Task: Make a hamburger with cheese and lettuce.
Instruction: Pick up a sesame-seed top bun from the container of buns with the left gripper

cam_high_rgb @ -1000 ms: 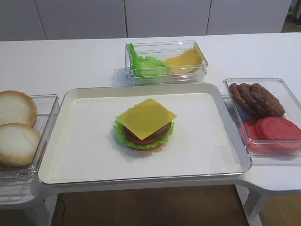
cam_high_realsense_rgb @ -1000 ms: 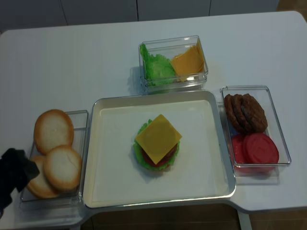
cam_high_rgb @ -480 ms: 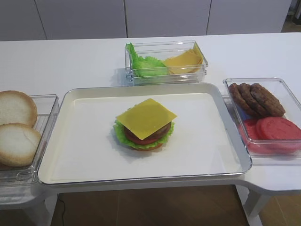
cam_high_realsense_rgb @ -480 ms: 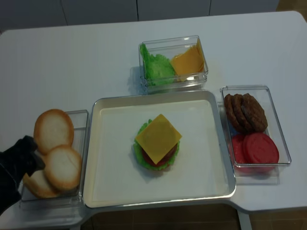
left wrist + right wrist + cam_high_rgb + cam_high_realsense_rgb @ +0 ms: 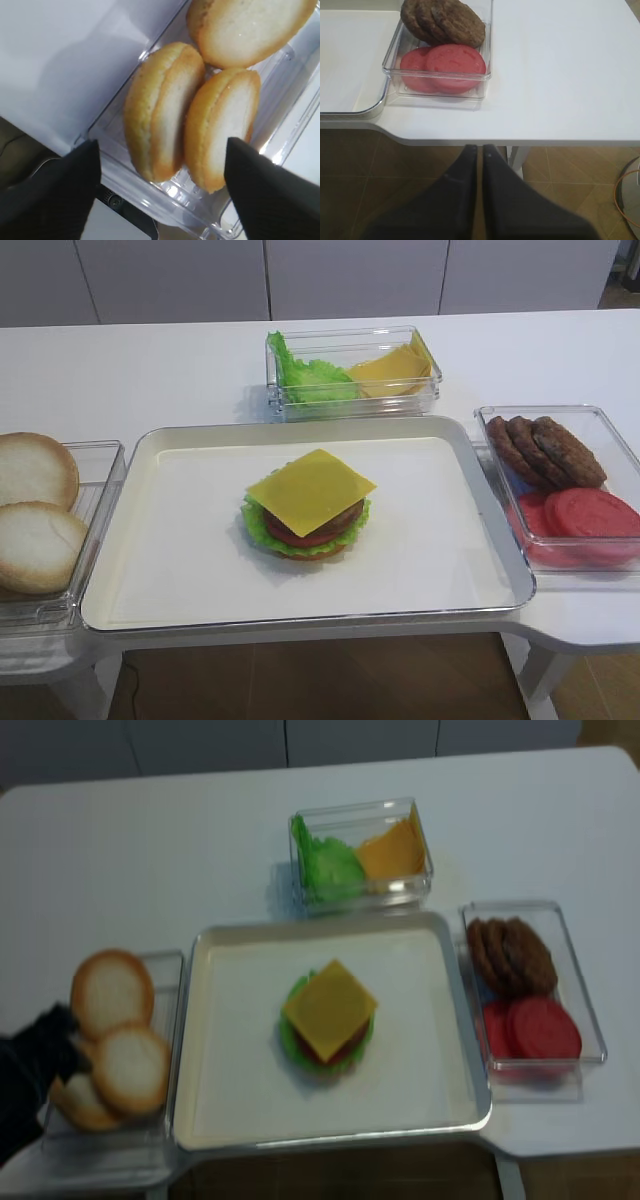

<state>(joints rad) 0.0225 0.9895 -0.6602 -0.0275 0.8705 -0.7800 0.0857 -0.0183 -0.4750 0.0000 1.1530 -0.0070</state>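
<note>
Black left gripper (image 5: 160, 165) jaws spread wide, holding nothing, one finger (image 5: 55, 185) outside the clear bun box (image 5: 280, 130) on its table side, the other finger (image 5: 270, 195) over the box, two edge-on bun halves (image 5: 165, 130) between them, not touched; third bun half (image 5: 250, 30) just beyond. Vs a second ago: left gripper has come up and in from the lower left corner of the realsense view, now at the near-left buns (image 5: 45, 1055), overlapping the bottom one; about the same spot as half a second ago. Opening unchanged. Buns not shifted

Right gripper (image 5: 479, 150) closed, fingers pressed together, empty, hanging off the table edge over the floor. Just ahead of it the clear box (image 5: 485, 60) with red tomato slices (image 5: 450, 62), brown patties (image 5: 445, 20) farther on. Tray (image 5: 350, 60) corner ahead-left of it

Hamburger (image 5: 305, 510) mid tray (image 5: 150, 570), well to the right of the left gripper, well apart from both grippers: bun base, lettuce (image 5: 255, 525) frill, tomato, patty, cheese (image 5: 312, 490) slice on top with corners overhanging, no top bun. Same place as before

Farthest: clear box (image 5: 350, 400) beyond the tray with loose green leaves (image 5: 310, 380) and yellow slices (image 5: 390, 368), unchanged
</note>
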